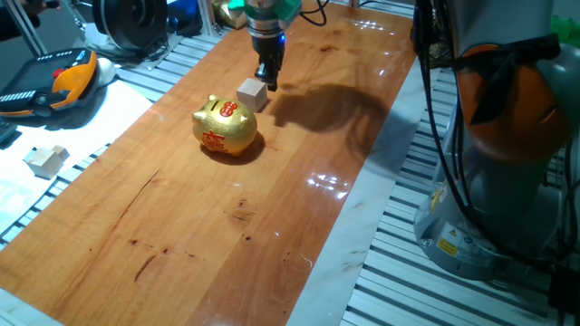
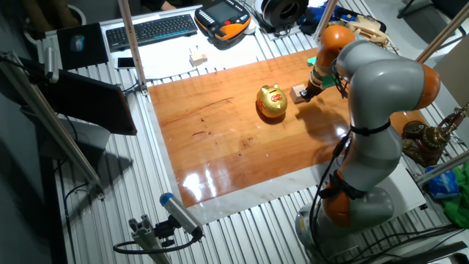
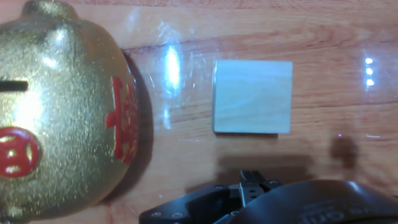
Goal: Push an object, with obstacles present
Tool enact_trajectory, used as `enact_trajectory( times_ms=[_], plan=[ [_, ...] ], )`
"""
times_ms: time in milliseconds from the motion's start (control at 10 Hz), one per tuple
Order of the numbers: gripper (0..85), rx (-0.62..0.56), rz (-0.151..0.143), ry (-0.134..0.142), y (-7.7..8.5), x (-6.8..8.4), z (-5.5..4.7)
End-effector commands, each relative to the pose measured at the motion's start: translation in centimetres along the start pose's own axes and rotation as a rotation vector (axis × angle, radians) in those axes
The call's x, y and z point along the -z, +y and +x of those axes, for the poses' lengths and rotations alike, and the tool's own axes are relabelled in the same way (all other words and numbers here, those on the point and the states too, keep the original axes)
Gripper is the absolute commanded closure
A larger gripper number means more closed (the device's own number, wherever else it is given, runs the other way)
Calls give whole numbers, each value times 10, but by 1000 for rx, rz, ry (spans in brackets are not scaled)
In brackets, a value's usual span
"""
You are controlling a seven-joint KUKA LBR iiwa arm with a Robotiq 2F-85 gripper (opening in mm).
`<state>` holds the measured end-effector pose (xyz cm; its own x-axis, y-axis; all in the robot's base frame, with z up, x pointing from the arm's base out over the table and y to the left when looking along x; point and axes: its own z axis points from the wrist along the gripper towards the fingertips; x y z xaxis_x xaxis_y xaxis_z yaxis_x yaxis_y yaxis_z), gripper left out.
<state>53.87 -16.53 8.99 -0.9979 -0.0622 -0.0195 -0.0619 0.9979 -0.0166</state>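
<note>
The two-finger gripper (image 1: pixel 268 80) hangs low over the glossy reddish wooden board (image 1: pixel 299 208), fingers pointing down, and the small pale beige wooden cube (image 1: pixel 253 93) lies just beside the fingertips, on the side toward the shiny golden piggy bank with red markings (image 1: pixel 225 126). That placement suits a push: the fingers sit behind the cube, not around it, so they would work as a blunt pusher against one face. In the hand view the cube (image 3: pixel 252 96) lies straight ahead of the dark finger hardware at the lower edge, with a strip of bare board showing between them, so contact looks close but not certain. The fingers appear drawn together into one narrow tip in the fixed views, though the gap cannot be read for sure. The piggy bank (image 3: pixel 65 109) stands off to one side of the cube, apart from it with bare wood between, in the hand view. I judge the risk to be a push that drifts toward that rounded body; a line keeping the cube past it looks safer. Another pale block (image 1: pixel 45 160) rests off the board, well away from the fingers.
</note>
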Motion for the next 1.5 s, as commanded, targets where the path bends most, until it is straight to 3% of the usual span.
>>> enact_trajectory(
  times_ms=[0, 300, 400, 600, 1000, 1100, 1300, 1400],
  plan=[
    [850, -2, 0, 2, 1, 0, -2],
    [850, 0, 4, 3, 1, 3, -5],
    [850, -5, -16, 4, 1, 3, -5],
    [850, -6, -9, 13, 1, 3, -5],
    [850, -40, 8, -9, 1, 3, -5],
    [850, -20, 1, 2, 1, 3, -5],
    [850, -4, -22, 57, 1, 3, -5],
    [850, -6, -18, 67, 1, 3, -5]
  ],
)
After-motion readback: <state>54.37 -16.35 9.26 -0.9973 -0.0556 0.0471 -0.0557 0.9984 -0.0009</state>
